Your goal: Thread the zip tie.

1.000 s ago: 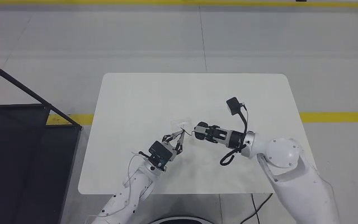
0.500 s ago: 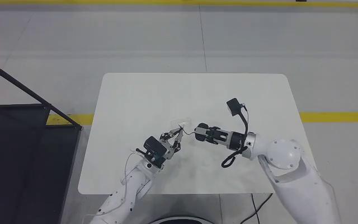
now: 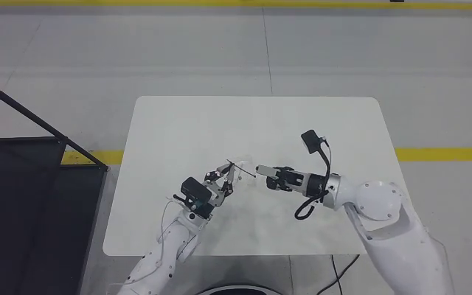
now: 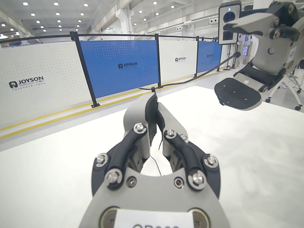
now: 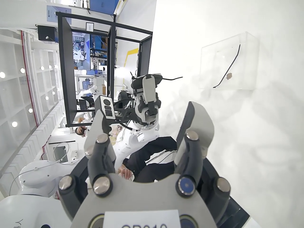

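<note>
The thin black plastic zip tie (image 4: 154, 89) is sitting pinched in the left gripper (image 4: 153, 100), whose two ridged fingers are pressing fully together on it near one end. We are seeing it held up above the white table (image 3: 332, 133), its long free length running out toward the right gripper (image 5: 148, 115). That gripper is standing wide open with nothing in it. The strap's far tip is lying near its spread fingers, though we are not making out whether it is between them. We are judging the step in hand to be taking that free end, so that it can be bent round and fed through the tie's own locking head. We are not telling from here which end carries the head. To do it well, we are advising a close just short of the tip, with the strap flat across the pads rather than on edge, since so slim a strip is likely to twist or slip. The left grip is needing to be firm, or the tip may swing away. A clear plastic box (image 5: 247, 48) with a second black tie (image 5: 231, 65) inside is resting on the table near both grippers, and we are warning against knocking it.
</note>
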